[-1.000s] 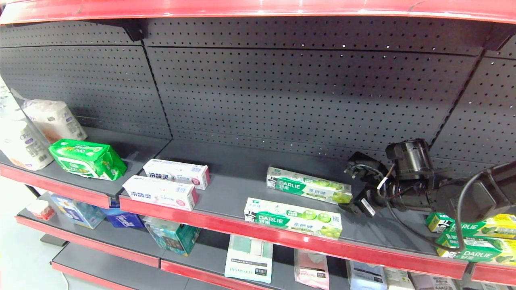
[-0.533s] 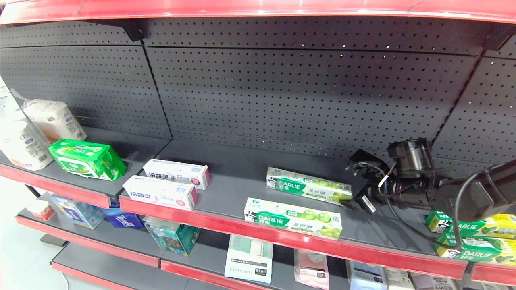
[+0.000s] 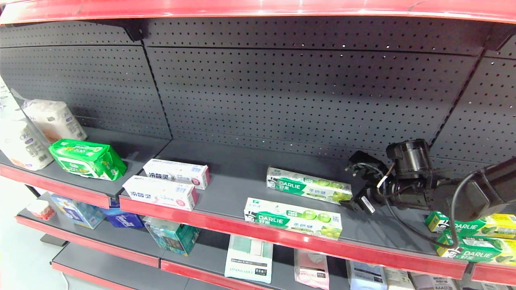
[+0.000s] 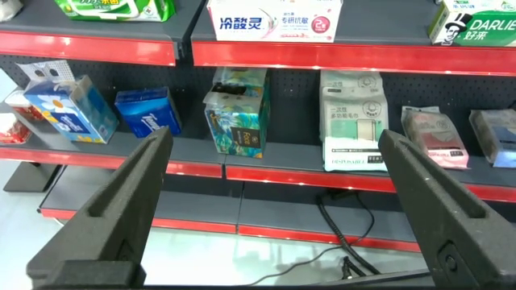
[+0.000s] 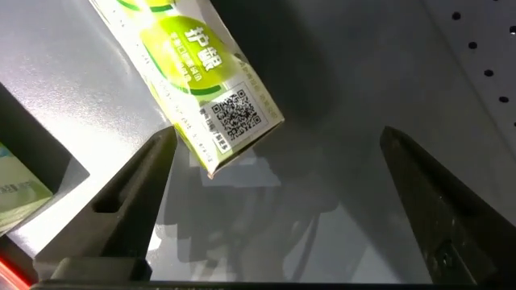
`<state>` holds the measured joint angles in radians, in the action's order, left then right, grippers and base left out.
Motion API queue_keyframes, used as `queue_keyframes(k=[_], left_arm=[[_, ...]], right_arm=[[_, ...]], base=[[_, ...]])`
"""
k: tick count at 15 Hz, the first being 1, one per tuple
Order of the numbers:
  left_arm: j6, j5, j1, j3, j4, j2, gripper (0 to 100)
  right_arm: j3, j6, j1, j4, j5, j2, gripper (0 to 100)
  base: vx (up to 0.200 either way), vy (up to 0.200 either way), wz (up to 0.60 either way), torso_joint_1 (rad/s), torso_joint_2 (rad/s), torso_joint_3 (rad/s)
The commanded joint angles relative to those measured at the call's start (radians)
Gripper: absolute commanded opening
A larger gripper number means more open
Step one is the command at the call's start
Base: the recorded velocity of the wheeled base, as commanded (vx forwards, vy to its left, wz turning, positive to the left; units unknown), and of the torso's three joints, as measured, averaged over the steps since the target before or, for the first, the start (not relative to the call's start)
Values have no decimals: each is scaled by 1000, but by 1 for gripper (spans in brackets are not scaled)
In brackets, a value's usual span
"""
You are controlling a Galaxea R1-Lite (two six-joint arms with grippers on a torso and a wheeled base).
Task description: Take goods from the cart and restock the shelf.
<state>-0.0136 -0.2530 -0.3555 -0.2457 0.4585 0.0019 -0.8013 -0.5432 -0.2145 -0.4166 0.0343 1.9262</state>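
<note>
Green wipes pack [image 3: 86, 158] sits far left on the shelf [image 3: 242, 169], then two white toothpaste boxes [image 3: 169, 183] lying flat, one behind the other. Mid-shelf has two green boxes. The front green toothpaste box [image 3: 293, 217] lies along the red front lip [image 3: 209, 221], and the rear green toothpaste box [image 3: 308, 185] lies flat further back.

The right gripper [image 3: 354, 183] is level with the deck at the right end of the rear box, fingers spread. Right wrist view has that box's QR-code end [image 5: 234, 121] between the spread fingers [image 5: 129, 209], closer to one finger and touching neither.

A stack of green toothpaste boxes [image 3: 475, 235] lies just right of the arm at the front edge. Bare deck runs behind both rows up to the perforated back panel [image 3: 302, 92]. The tight spot is between the rear box and the stack.

Left wrist view has the left gripper [image 4: 274, 135] spread wide in free air, facing the lower tiers with blue tissue packs [image 4: 68, 109], a teal box [image 4: 238, 109] and a white pouch [image 4: 353, 121].
</note>
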Motion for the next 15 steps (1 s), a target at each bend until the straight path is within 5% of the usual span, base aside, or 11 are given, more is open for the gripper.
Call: queue_keyframes(k=[1, 10, 15], left_arm=[[0, 0, 0, 0, 0, -2, 100], [0, 0, 0, 0, 0, -2, 100], [-2, 3, -2, 0, 0, 13, 100]], right_arm=[[-1, -1, 1, -1, -1, 4, 100], [37, 28, 3, -2, -34, -98, 100], [206, 312, -8, -4, -119, -363, 100]], base=[[0, 0, 0, 0, 0, 0], [0, 0, 0, 0, 0, 0], [0, 0, 0, 0, 0, 0]])
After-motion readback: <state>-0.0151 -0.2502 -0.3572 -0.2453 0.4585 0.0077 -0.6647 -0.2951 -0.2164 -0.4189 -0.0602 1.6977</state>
